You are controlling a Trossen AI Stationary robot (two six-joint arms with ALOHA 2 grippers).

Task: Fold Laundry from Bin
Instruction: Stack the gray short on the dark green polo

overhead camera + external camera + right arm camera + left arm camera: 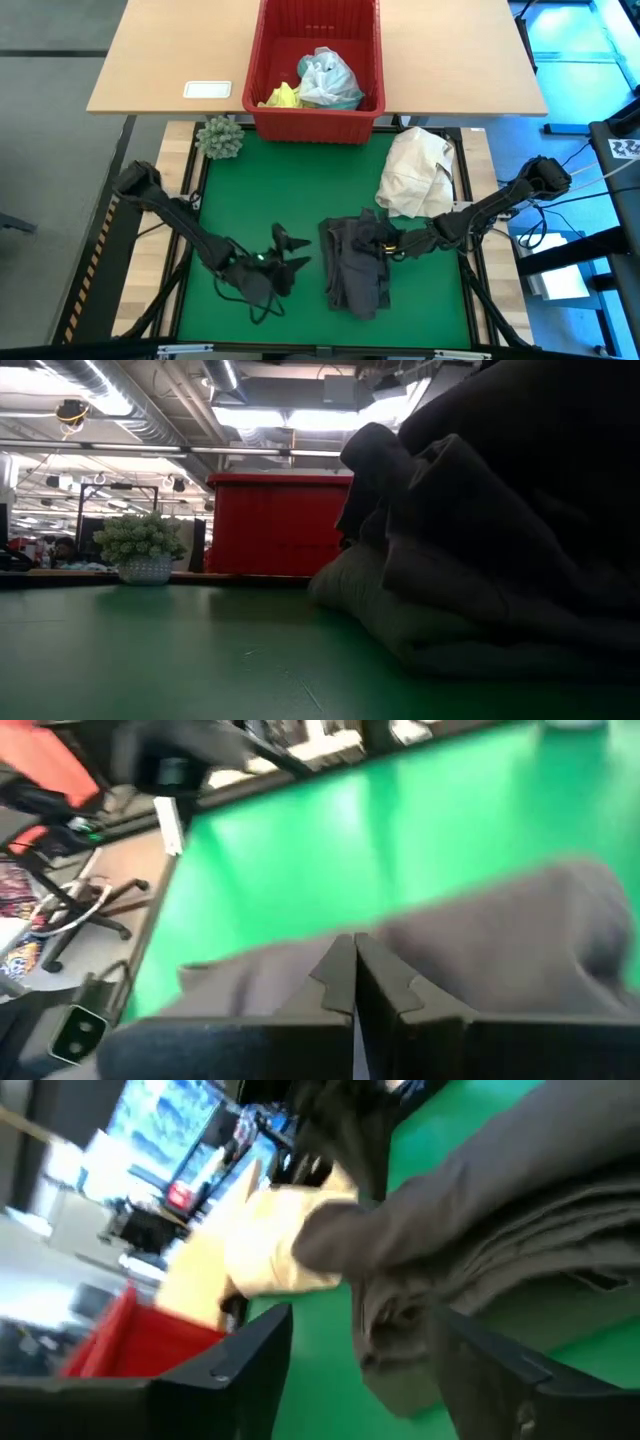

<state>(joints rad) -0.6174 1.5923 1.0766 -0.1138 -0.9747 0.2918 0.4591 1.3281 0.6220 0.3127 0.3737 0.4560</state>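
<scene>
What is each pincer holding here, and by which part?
Left pincer: open beside the dark grey garment, holding nothing. Right pincer: shut at that garment's right edge; a grip on the cloth cannot be confirmed.

Dark grey garment (355, 265), green mat (300, 190), red bin (315, 125)

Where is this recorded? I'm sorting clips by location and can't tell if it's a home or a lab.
Most likely a lab or workshop, not a home. The low view shows exposed ceiling ducts and strip lights, and the arms work on a green mat in a framed rig beside a wooden table.
</scene>
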